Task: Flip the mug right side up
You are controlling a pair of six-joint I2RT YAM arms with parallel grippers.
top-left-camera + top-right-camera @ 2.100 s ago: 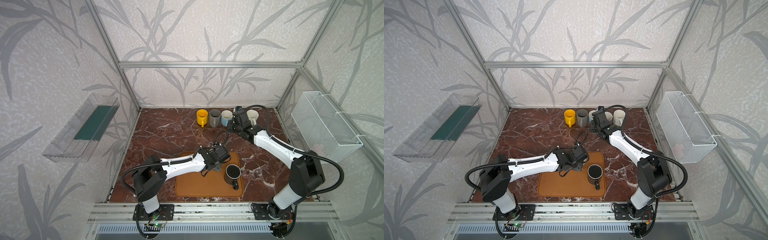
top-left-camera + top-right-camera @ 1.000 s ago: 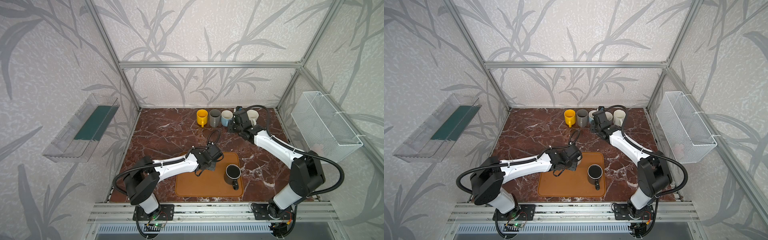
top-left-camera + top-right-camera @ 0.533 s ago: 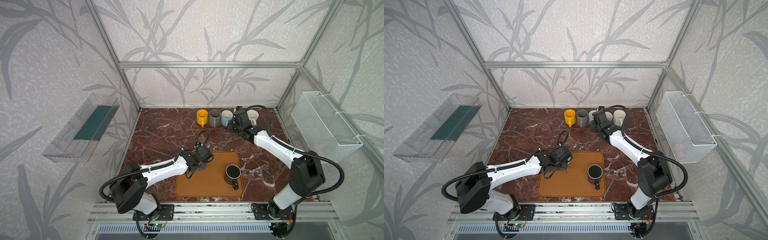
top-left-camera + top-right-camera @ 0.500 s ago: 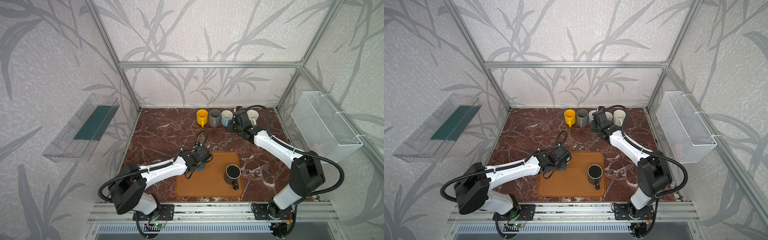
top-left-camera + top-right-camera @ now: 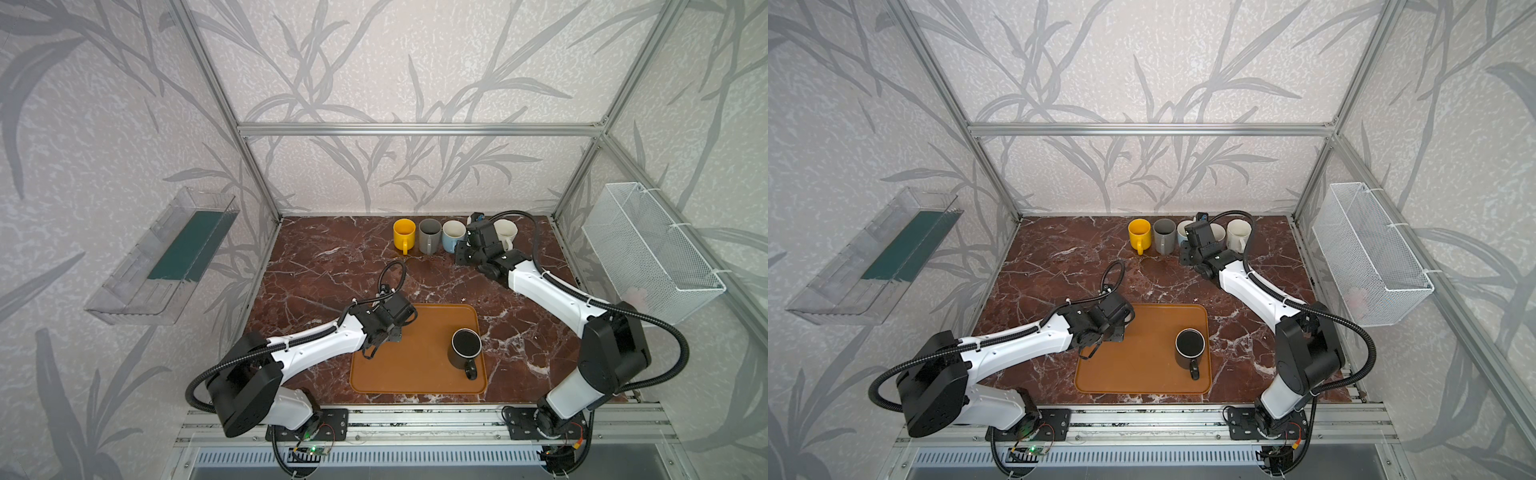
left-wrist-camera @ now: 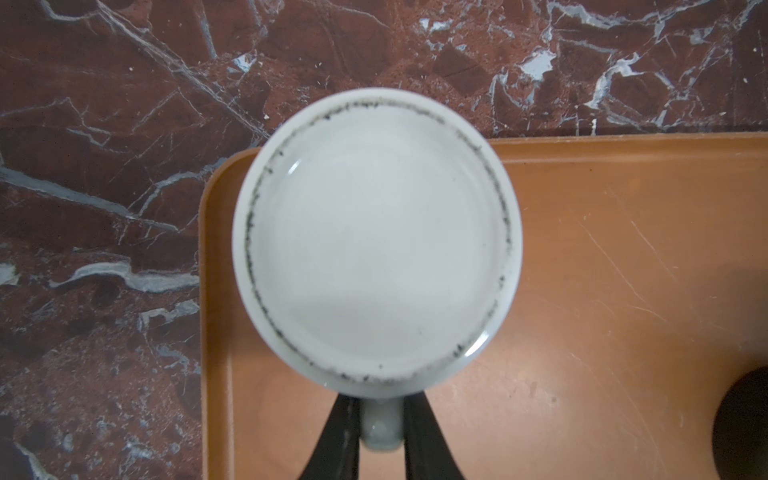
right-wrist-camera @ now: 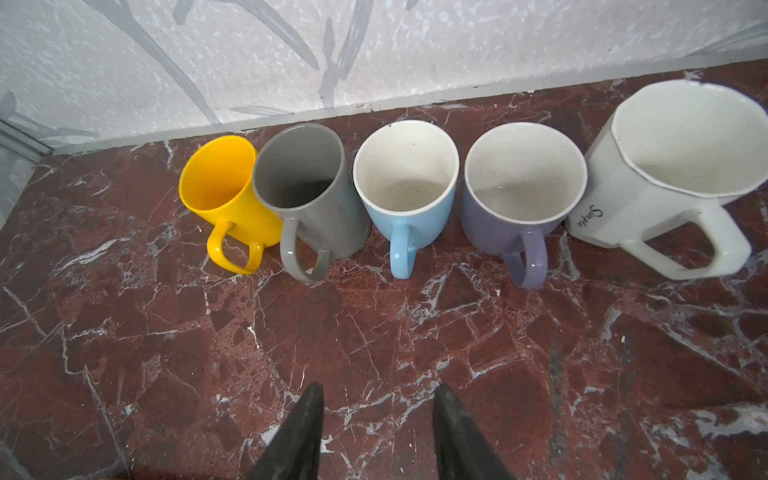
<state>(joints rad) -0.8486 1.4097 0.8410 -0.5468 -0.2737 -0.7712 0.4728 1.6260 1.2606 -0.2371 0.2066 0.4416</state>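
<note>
Bottoms up: the left gripper [image 6: 380,409] is clamped on the handle [image 6: 380,434] of a white glazed ceramic mug [image 6: 376,237], held mouth-down with its ringed base facing the wrist camera. The mug straddles the 10 o'clock corner of a flat orange tray with rounded corners [image 5: 415,374]. Part of its body is over the tray's raised rim and part over the red-brown marble-patterned tabletop [image 5: 332,266]. Whether its mouth touches the tray cannot be told, and in both top views the gripper's body hides the mug.

A glossy black mug [image 5: 465,347] stands upright near the tray's 3 o'clock edge, handle toward 5 o'clock, with bare tray between the two mugs.

Toward the table's 1 o'clock, the right gripper [image 7: 379,390] hovers over open marble with its fingers spread and nothing between them — just short of a wall-side row of upright mugs. The row is a yellow mug [image 7: 224,195], a grey mug [image 7: 307,183], a light-blue mug [image 7: 405,187], a lilac mug [image 7: 519,195] and a faceted white mug [image 7: 665,166]. A wide stretch of bare marble separates the row from the tray.
</note>
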